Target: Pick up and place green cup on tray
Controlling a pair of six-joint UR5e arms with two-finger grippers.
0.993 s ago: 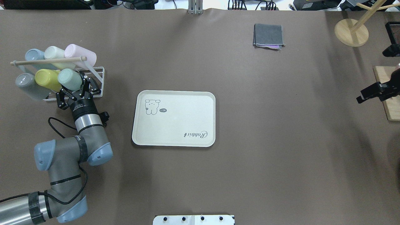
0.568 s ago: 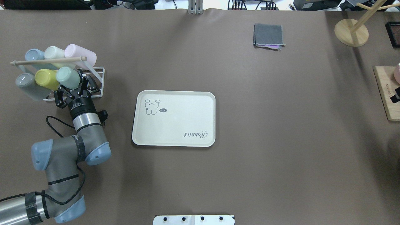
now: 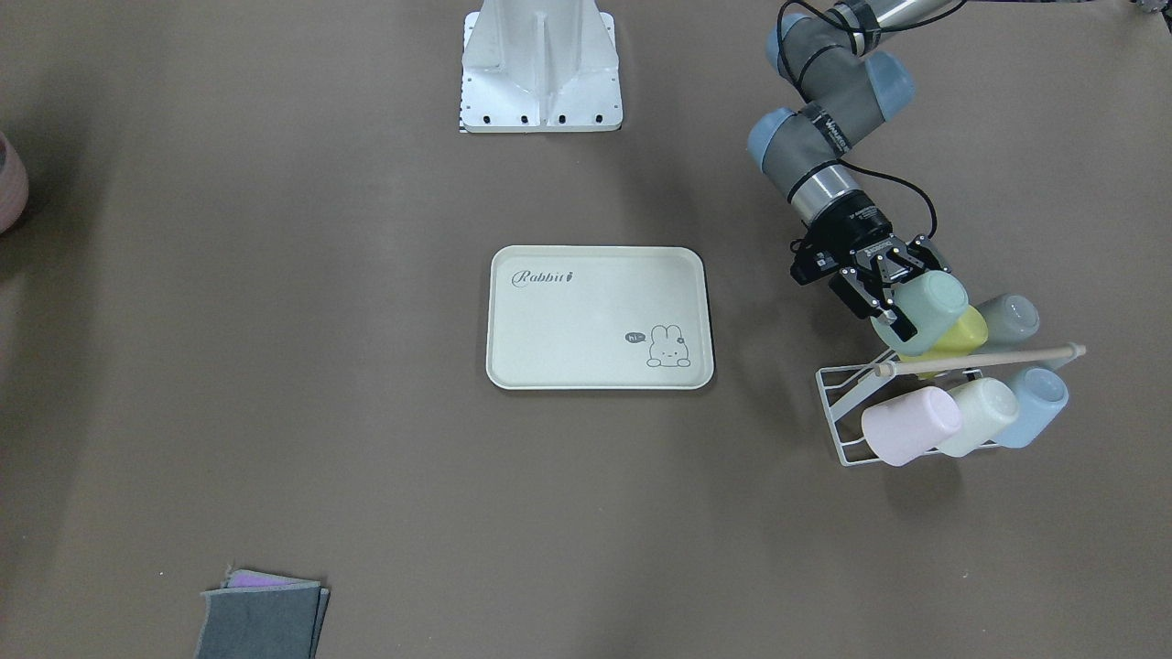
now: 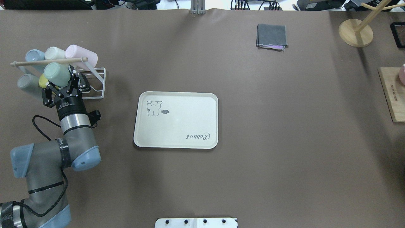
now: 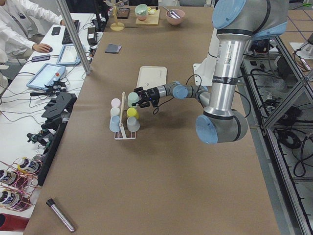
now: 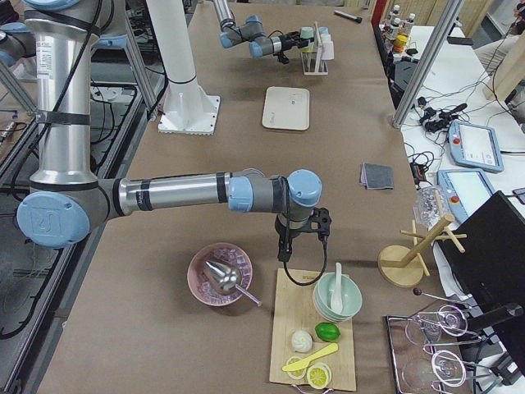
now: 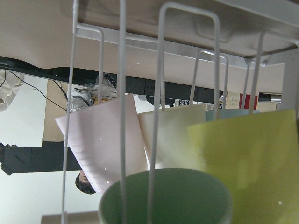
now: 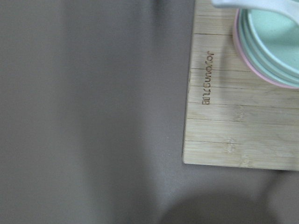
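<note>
The pale mint green cup (image 4: 56,73) is held upside down in my left gripper (image 4: 63,81), lifted above the yellow-green cup (image 4: 42,81) of the white wire rack (image 4: 96,79). The fingers grip the cup near its open end. From the front, the cup (image 3: 925,304) sits in the gripper (image 3: 902,293) above the rack (image 3: 847,403). The left wrist view shows the cup's rim (image 7: 163,193) behind rack wires. The cream Rabbit tray (image 4: 190,110) lies at the table's middle, to the right of the gripper. The right gripper (image 6: 297,246) shows only in the exterior right view; it is open.
The rack holds grey (image 4: 27,83), blue (image 4: 32,55), cream (image 4: 53,53) and pink (image 4: 83,54) cups under a wooden dowel (image 4: 47,61). A folded grey cloth (image 4: 272,36), a wooden stand (image 4: 356,33) and a wooden board (image 4: 390,95) are at the far right.
My left gripper has moved up with the green cup, lifting it off its rack place over the yellow-green cup. The right gripper has left the overhead view's right edge.
</note>
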